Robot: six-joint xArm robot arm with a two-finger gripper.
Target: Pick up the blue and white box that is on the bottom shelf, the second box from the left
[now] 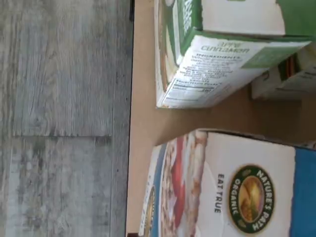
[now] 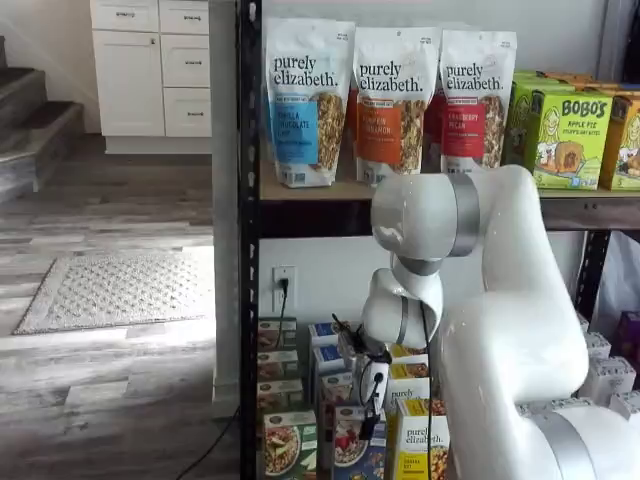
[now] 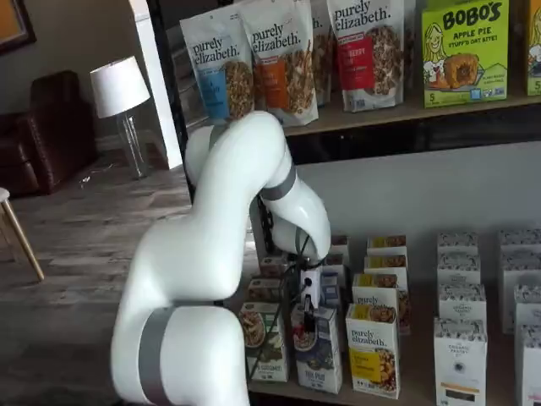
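The blue and white box (image 3: pixel 321 359) stands upright at the front of the bottom shelf (image 3: pixel 416 376), between a green-and-white box (image 3: pixel 264 342) and a yellow-and-white "purely elizabeth" box (image 3: pixel 374 351). It also shows in a shelf view (image 2: pixel 352 450). My gripper (image 3: pixel 308 326) hangs just in front of the blue box, with its black fingers pointing down. It shows in a shelf view (image 2: pixel 368 425) too. No gap between the fingers shows. In the wrist view the blue box's white top (image 1: pixel 232 187) with a round logo lies close below the camera, on the tan shelf board (image 1: pixel 143 98).
More boxes stand in rows behind and to the right (image 3: pixel 461 338) on the bottom shelf. The green-and-white box (image 1: pixel 212 54) stands close beside the blue one, a narrow gap apart. Granola bags (image 2: pixel 385 100) fill the shelf above. A black rack post (image 2: pixel 248 240) stands at the left.
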